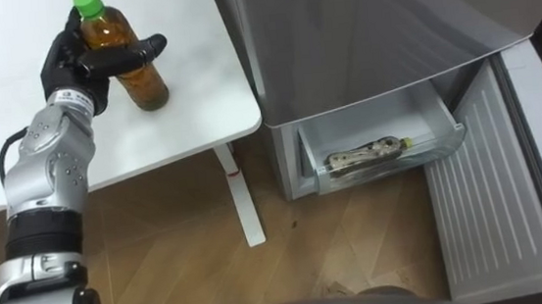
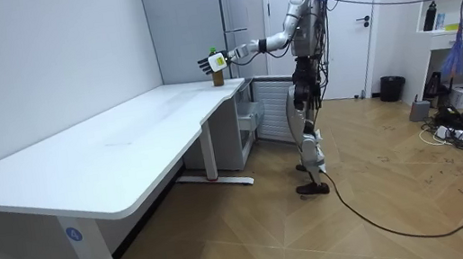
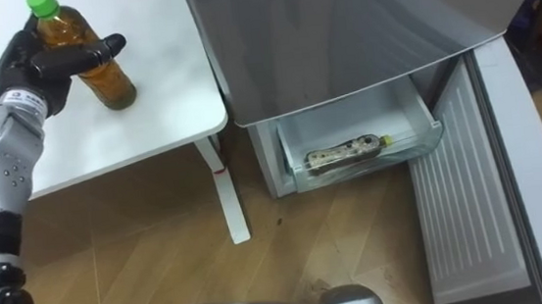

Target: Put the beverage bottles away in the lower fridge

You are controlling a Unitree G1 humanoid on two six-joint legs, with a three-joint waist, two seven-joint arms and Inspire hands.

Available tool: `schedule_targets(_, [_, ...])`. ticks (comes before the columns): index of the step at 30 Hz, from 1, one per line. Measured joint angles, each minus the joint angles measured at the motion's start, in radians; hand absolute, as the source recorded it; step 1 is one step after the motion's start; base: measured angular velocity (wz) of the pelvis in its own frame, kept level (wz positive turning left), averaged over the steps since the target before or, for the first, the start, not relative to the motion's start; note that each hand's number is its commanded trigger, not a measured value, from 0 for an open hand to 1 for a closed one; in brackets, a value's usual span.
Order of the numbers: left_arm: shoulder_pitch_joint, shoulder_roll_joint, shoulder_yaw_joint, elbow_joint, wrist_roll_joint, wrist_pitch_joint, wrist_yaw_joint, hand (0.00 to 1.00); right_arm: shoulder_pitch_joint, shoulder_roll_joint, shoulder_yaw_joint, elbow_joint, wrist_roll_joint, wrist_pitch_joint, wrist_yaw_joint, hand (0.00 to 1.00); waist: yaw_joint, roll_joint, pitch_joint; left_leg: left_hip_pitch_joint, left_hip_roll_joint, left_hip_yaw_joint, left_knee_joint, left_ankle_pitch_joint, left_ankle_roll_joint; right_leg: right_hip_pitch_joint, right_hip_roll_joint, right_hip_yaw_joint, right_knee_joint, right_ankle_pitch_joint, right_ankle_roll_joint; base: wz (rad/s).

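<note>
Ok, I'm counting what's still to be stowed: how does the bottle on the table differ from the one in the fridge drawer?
The table bottle stands upright on the white table. The drawer bottle lies on its side in the open lower drawer. The left hand is open at the table bottle, while nothing touches the drawer bottle. Both are capped drink bottles.

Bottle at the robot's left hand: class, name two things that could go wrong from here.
1. The left hand is still open at the bottle, which may slip or tip when lifted off the table.
2. The open drawer already holds a lying bottle; the new one may strike it.
</note>
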Motion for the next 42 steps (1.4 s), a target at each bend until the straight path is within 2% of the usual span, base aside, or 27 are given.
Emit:
schedule_targets(21, [0.000,0.000,-0.002,0.051,0.000,0.001,0.007,1.00,-0.004,0.001,0.000,-0.001,0.000,0.000,-0.030,0.00,-0.007,-0.003,0.0020,-0.016,0.000,-0.001,0.010,0.000,0.000,-0.019,0.002,0.010,0.015,-0.003,-0.002,0.00])
schedule_targets(24, [-0.001,0.000,-0.002,0.051,0.000,0.001,0.008,1.00,-0.005,0.001,0.000,-0.001,0.000,0.001,-0.031,0.00,-0.006,-0.001,0.0007,-0.019,0.000,-0.001,0.010,0.000,0.000,-0.023,0.002,0.010,0.015,-0.003,-0.002,0.00])
schedule_targets(25, [-0.001,0.000,-0.002,0.051,0.000,0.001,0.008,1.00,-0.007,0.001,0.000,-0.002,0.001,0.001,-0.031,0.00,-0.006,0.000,-0.0031,-0.027,0.000,-0.001,0.011,0.000,0.000,-0.030,0.001,0.010,0.017,-0.003,-0.002,0.00])
schedule_targets(30, [-0.001,0.000,-0.002,0.049,0.002,0.001,0.014,1.00,-0.015,0.001,0.001,-0.003,0.006,-0.001,-0.030,0.00,-0.003,0.000,-0.0031,-0.028,0.001,-0.001,0.014,0.000,0.000,-0.033,0.001,0.010,0.016,-0.002,-0.002,0.00])
schedule_targets(33, [-0.001,-0.002,-0.008,0.038,0.046,0.001,0.025,1.00,-0.025,0.001,0.021,-0.004,0.013,-0.002,-0.029,0.00,-0.002,-0.002,-0.0035,-0.027,0.001,-0.001,0.014,0.000,0.000,-0.030,0.001,0.007,0.016,-0.002,-0.002,0.00])
schedule_targets(39, [0.000,-0.030,-0.034,-0.033,0.058,0.001,0.044,1.00,-0.052,0.006,0.068,-0.032,0.060,-0.026,-0.026,0.00,0.009,-0.019,0.0015,-0.034,0.000,-0.012,0.015,0.000,0.000,-0.029,-0.001,-0.001,0.014,-0.002,-0.002,0.06])
schedule_targets(42, [0.000,-0.065,-0.070,-0.110,0.075,0.000,0.059,1.00,-0.069,0.006,0.105,-0.039,0.061,-0.029,-0.039,0.00,0.028,-0.024,0.0011,-0.043,0.000,-0.014,0.019,0.000,0.000,-0.031,-0.003,-0.012,0.013,-0.002,-0.002,0.09])
